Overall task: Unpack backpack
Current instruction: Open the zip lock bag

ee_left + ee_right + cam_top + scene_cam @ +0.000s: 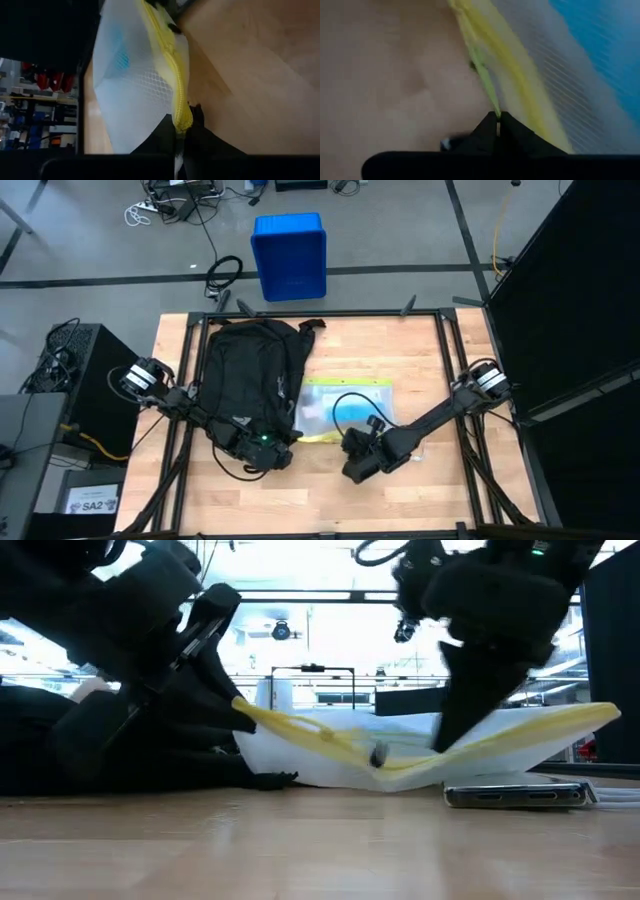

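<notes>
The black backpack (250,365) lies on the left half of the table, dark and low in the low view (100,755). Beside it, toward the middle, lies a clear mesh pouch (345,405) with a yellow zip edge (320,732) and something blue inside. My left gripper (268,448) is shut on one end of that edge, next to the backpack. My right gripper (352,462) is shut on the same edge farther right. The yellow edge sags between the two grippers above the table. My left gripper pinches the end of the pouch's yellow zip edge (182,117) between its two fingers, coming slanting down from the backpack side. That end is lifted off the table. The mesh spreads away beyond the fingers. My right gripper pinches a thin yellow strip of the zip edge (493,104) between its fingertips, its fingers (460,730) pointing steeply down from above. The edge is raised there, while the pouch's body (330,770) reaches down to the table behind it.
A flat, phone-like device (520,796) lies on the wood near the front, below the raised pouch. A blue bin (290,255) stands on the floor beyond the table's far edge. Bare wood lies along the near edge and at the right.
</notes>
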